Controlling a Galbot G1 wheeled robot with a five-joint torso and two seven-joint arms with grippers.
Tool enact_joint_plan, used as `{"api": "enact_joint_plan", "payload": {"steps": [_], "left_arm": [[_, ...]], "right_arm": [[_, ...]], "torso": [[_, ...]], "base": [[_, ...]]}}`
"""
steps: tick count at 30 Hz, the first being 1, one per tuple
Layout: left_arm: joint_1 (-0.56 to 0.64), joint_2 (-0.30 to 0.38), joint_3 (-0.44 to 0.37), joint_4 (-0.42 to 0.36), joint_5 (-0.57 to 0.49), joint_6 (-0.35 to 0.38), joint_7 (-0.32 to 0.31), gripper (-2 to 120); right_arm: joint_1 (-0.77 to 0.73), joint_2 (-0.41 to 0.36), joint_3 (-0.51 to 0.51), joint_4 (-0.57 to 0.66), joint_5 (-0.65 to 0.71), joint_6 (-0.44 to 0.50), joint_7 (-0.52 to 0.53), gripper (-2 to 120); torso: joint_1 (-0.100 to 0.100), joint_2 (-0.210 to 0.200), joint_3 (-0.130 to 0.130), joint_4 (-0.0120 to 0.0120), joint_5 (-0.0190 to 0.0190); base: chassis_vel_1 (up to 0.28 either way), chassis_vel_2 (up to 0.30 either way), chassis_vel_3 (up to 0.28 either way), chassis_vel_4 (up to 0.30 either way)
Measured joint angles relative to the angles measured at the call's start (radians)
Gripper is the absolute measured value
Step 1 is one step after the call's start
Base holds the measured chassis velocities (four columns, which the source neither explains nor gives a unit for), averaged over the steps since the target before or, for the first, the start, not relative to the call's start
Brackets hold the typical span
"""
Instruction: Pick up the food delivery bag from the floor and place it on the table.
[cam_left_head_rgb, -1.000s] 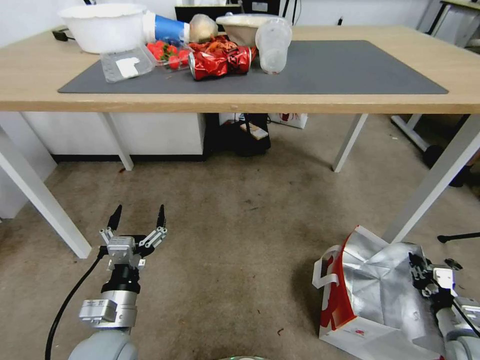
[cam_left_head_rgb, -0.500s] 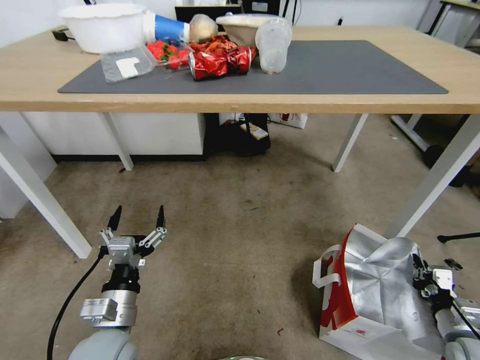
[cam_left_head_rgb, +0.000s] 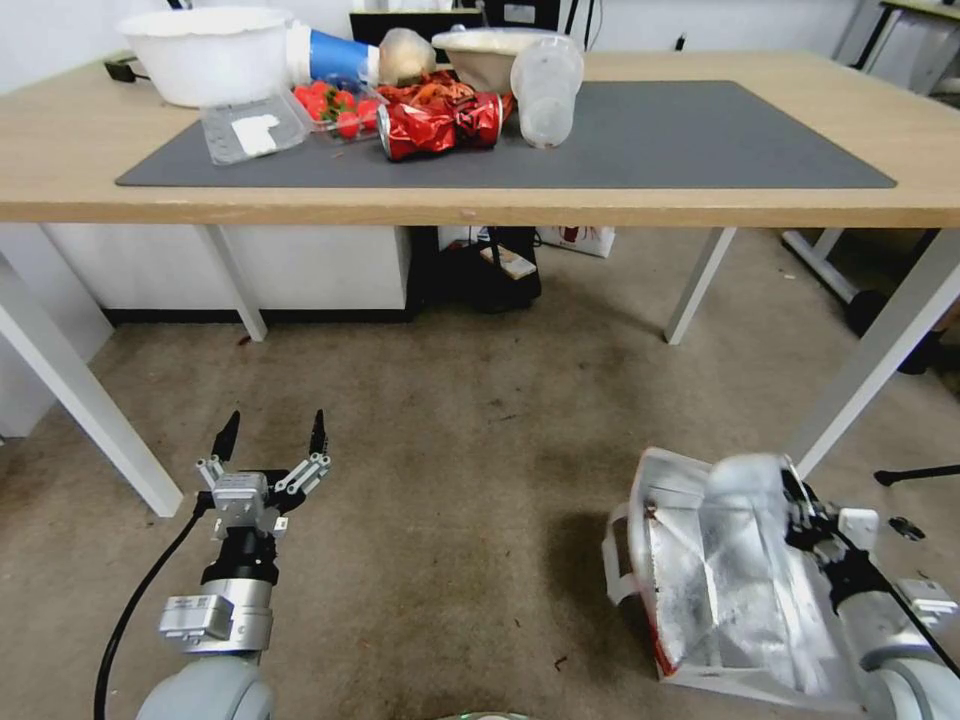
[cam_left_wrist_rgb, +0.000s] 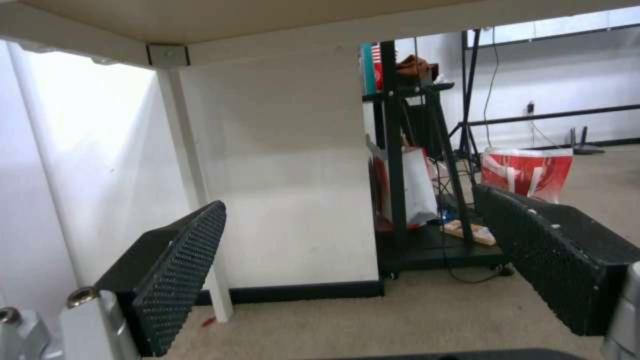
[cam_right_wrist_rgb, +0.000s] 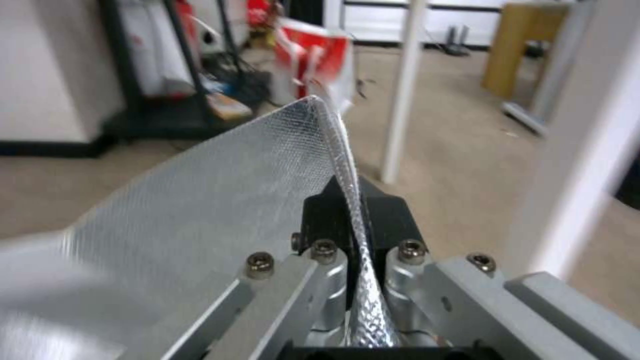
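Clamped tight on the silver foil rim of the food delivery bag (cam_left_head_rgb: 725, 570), right gripper (cam_left_head_rgb: 800, 505) at four o'clock, bag tipped on the floor (cam_left_head_rgb: 470, 450) beside a white leg of the table (cam_left_head_rgb: 60, 170). At eight o'clock, left gripper (cam_left_head_rgb: 270, 440) hovering low, fingers spread wide, holding nothing.

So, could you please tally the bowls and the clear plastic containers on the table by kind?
Bowls: 2, the white bowl and the beige bowl.
Clear plastic containers: 3, the flat tray, the strawberry punnet and the tall tub.
Total: 5.
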Motion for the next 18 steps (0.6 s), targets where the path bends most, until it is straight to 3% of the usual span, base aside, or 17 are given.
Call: {"api": "enact_joint_plan", "payload": {"steps": [18], "left_arm": [[-0.014, 0.001, -0.01, 0.012, -0.007, -0.006, -0.013, 93]], "right_arm": [[-0.049, 0.006, -0.094, 0.184, -0.049, -0.009, -0.033, 0]], "torso": [[0.0, 0.0, 0.0, -0.0002, 0.0001]], "base": [[0.0, 0.0, 0.0, 0.0]]}}
